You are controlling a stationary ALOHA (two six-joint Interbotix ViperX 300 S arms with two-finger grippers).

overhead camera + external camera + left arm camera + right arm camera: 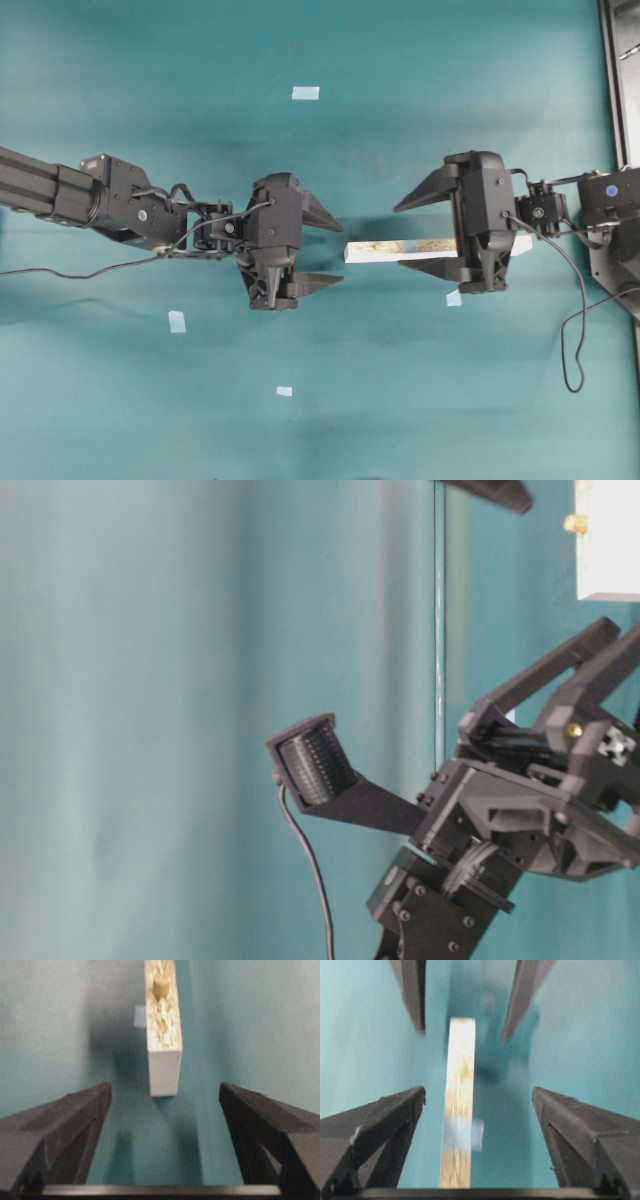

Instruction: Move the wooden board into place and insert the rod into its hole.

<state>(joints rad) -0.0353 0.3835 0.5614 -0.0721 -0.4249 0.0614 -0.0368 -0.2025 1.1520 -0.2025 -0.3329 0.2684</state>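
The wooden board (400,249) stands on its long edge on the teal table (330,420), speckled side up, with the rod (161,985) upright in a hole near its end. The left gripper (322,250) hangs just off that end — jaws spread wide, holding nothing. The right gripper (428,232) straddles the board's other part, jaws also wide, clear teal on both sides.
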